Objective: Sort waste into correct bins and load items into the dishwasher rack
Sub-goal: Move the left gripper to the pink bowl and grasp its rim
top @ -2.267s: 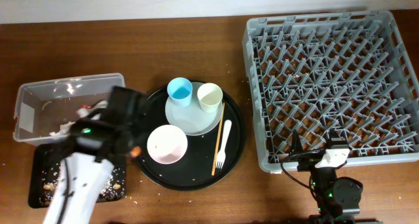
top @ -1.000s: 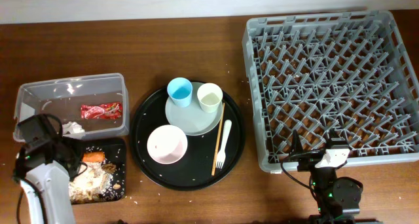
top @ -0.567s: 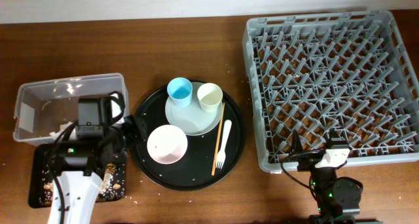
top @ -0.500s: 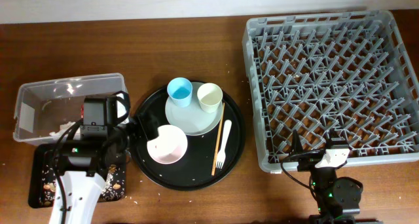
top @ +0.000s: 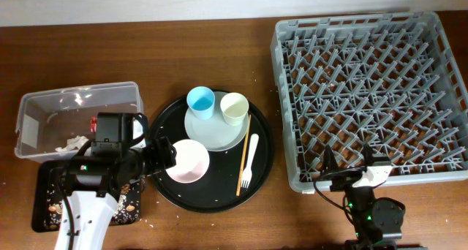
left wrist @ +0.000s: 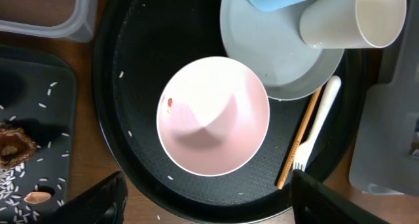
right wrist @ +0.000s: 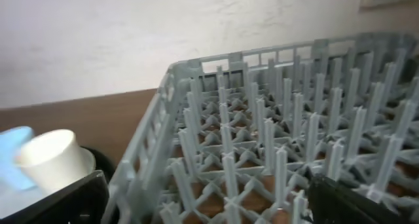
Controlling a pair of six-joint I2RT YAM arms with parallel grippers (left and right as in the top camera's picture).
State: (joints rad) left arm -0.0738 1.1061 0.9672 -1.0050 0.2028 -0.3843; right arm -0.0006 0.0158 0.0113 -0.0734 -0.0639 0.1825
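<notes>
- Overhead. The dishwasher rack (top: 369,89) fills the far right corner of the desk, with no items in it.
- The round black tray (top: 219,190) sits mid-desk. On it are the plate (top: 219,133), carrying the blue cup (top: 200,101) and the cream cup (top: 234,107) side by side on its far part, and the pinkish bowl (top: 189,161) on the side toward the near edge.
- The chopsticks (top: 244,153) and the white fork (top: 248,161) lie side by side on the tray's right part.
- The clear tub (top: 80,89) stands by the left edge, with white tissue (top: 73,142) inside and a bit of red wrapper (top: 93,123) showing beside the arm.
- The shallow black tray (top: 47,199) is at the near left corner, partly under the left arm.
- The left gripper (top: 162,153) is at the bowl's left rim. The right gripper (top: 351,178) is at the near edge, just in front of the rack.
- Left wrist. The jaws are wide apart, one finger (left wrist: 98,201) on each lower side of the frame. The bowl (left wrist: 213,116) lies centred between them and is not clamped.
- Rice grains (left wrist: 13,185) and a small orange piece (left wrist: 36,196) lie in the shallow black tray (left wrist: 39,86).
- Right wrist. The jaws are apart and hold nothing. The rack (right wrist: 275,145) is straight ahead, and the cream cup (right wrist: 52,158) is off to the left.
</notes>
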